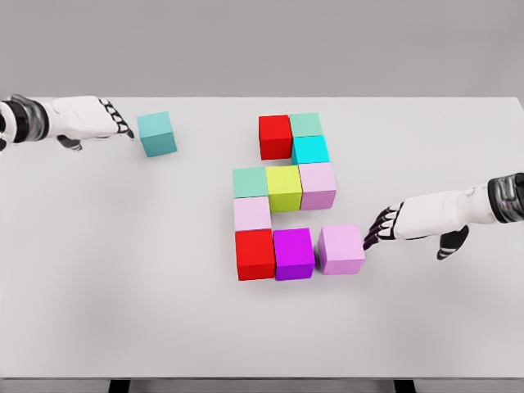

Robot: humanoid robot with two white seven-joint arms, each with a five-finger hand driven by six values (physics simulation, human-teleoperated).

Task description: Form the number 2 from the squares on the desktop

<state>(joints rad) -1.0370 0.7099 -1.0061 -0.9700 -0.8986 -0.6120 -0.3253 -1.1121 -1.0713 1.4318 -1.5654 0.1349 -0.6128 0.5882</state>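
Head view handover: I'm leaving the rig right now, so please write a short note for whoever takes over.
Left hand: fingers extended, beside the lone teal cube at far left; contact unclear, no grasp.
Right hand: fingertips at the right side of the pink cube, no grasp.
Done: nine cubes form most of the 2, from the red cube at top to the purple cube in the bottom row.
Left: close the slight gap between the pink and purple cubes; bring in the teal cube, probably to the top row's left.

I count 11 cubes (pixel 284 187) on the bench (pixel 123 270): 2 red, 3 pale pink, 2 mint, 2 teal/cyan incl. the stray (pixel 155 133), 1 yellow-green, 1 purple... so 11.
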